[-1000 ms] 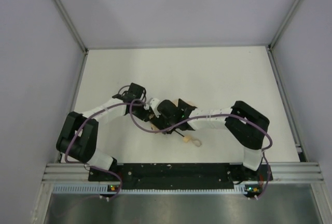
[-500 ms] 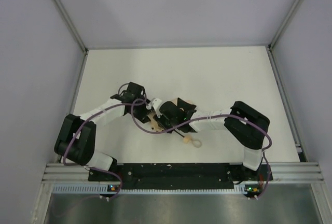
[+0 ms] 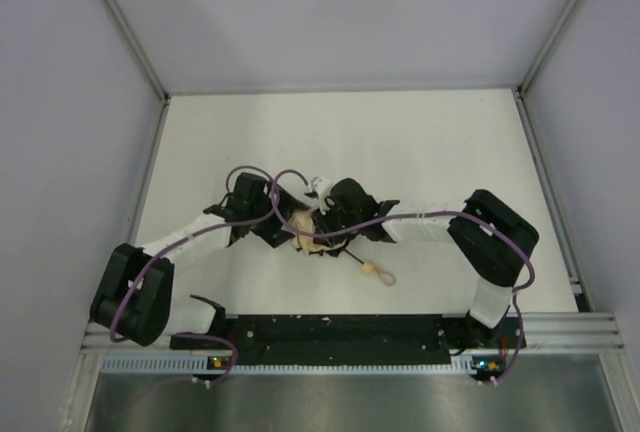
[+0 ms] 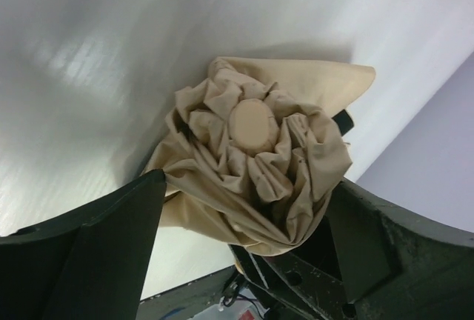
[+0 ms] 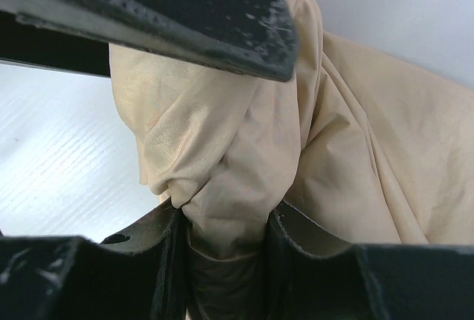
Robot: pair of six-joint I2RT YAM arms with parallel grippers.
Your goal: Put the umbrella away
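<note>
Top external: the beige folding umbrella (image 3: pixel 308 233) lies as a bunched bundle near the middle of the white counter (image 3: pixel 400 142), slightly toward 6 o'clock. Its small tan handle with loop strap (image 3: pixel 378 272) pokes out at 4 o'clock. Both arms crowd the bundle, the left from 9 o'clock and the right from 3 o'clock.

Left wrist: the left gripper (image 4: pixel 248 187) has its fingers spread wide either side of the crumpled canopy end, with nothing clamped. The round beige cap (image 4: pixel 252 124) faces the camera.

Right wrist: the right gripper (image 5: pixel 237 142) has its fingers pinched down on a fold of the tan cloth.

Risks:
- The right grip looks like loose fabric only, not the shaft, so a pull could slide the cloth out or drag the canopy open.
- The left fingers give no support, so the bundle may flop or roll.
- The wrists are very close together, so a bump is likely if either swings.

Hard to tell:
- The closure band is not visible in any view.
- Both sets of fingertips are hidden under the wrists in the top view.
- I cannot tell whether the left fingers touch the fabric.
- No bin or sleeve for stowing is in sight.
</note>
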